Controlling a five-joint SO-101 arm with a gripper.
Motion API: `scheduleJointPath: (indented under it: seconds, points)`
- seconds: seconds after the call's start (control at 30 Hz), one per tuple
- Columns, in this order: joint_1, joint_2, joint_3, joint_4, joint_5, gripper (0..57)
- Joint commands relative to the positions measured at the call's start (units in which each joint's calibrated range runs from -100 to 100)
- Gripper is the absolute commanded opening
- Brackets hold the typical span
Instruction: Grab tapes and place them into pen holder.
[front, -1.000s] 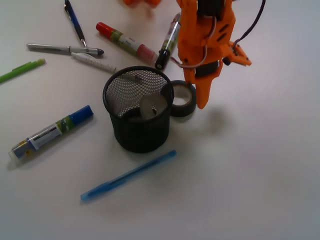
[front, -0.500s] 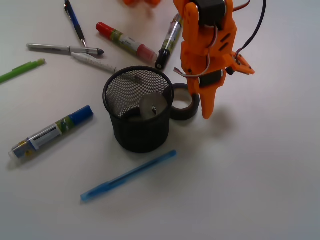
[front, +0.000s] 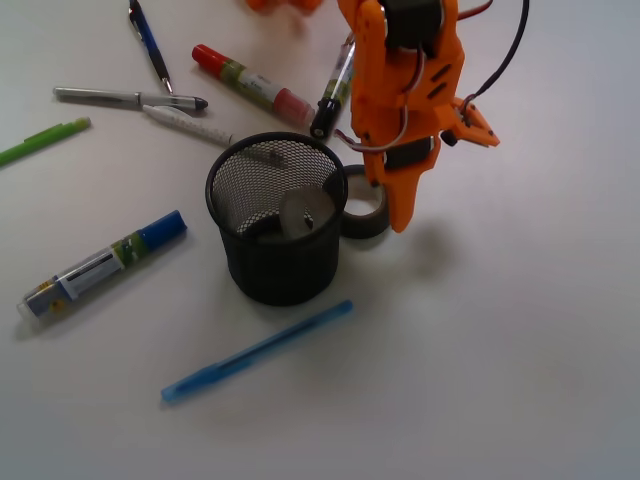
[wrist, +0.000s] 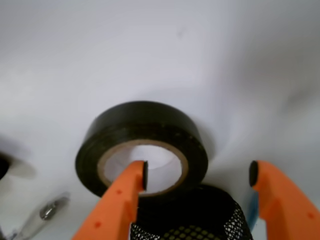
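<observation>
An orange robot tool (front: 398, 215) hung over a white table (front: 520, 330), pointing down beside a black wire-mesh pen holder (front: 276, 220). The holder stood upright near the middle of the table, and inside it lay a dark tape roll (front: 262, 226) and a smaller whitish roll (front: 306, 212).

One black tape roll (wrist: 142, 147) with a tan cardboard core was not yet in the holder. It lay flat on the table, hole facing up, touching or just beside the holder's wall on the side away from the camera in the front view, directly under the tool.

The wrist view showed the tool's jaws spread apart and holding nothing. One orange fingertip (wrist: 134, 176) sat over the roll's open centre, near the inner edge of the core. The other fingertip (wrist: 260, 175) hung outside the roll, clear of its outer wall. So the near section of the ring lay between the two jaws, ready to be pinched through its thickness, judging from this alignment. The holder's mesh rim appeared at the bottom of the wrist view, very close to the jaws, which might crowd the grip.

Scattered pens and markers lay around, including a blue pen (front: 256, 351) in front of the holder and a blue-capped marker (front: 103, 264) to its left in the front view.
</observation>
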Motion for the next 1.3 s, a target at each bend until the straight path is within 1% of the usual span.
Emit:
scheduleJointPath:
  seconds: [0.0,0.23,0.5,0.53,0.57,0.6,0.67,0.7,0.73,0.8,1.07,1.17,1.27]
  points:
    - [0.33,-1.17,-2.45,0.35,0.34,23.7]
    - [0.78,2.23,-1.72,-6.04,0.59,23.7]
    - [1.38,7.5,-2.36,-5.69,0.24,23.5]
    - [1.38,7.93,-2.27,-5.69,0.2,22.1]
    - [1.23,7.93,-1.9,-5.77,0.1,19.2]
    - [0.86,8.01,-1.81,-5.77,-0.2,14.6]
    - [-0.19,8.01,-1.99,-5.34,-0.05,1.9]
    - [-0.64,8.01,-2.18,-4.9,0.0,0.0]
    - [-0.94,8.01,-2.18,-4.55,-0.15,1.3]
    - [-1.31,8.01,-2.18,-4.46,-0.24,0.2]
    - [-3.55,6.82,-2.63,-3.59,-0.78,0.3]
    - [-5.72,3.42,-8.79,2.1,-2.05,0.3]
    - [-8.56,-2.36,-20.47,6.65,-1.86,0.3]
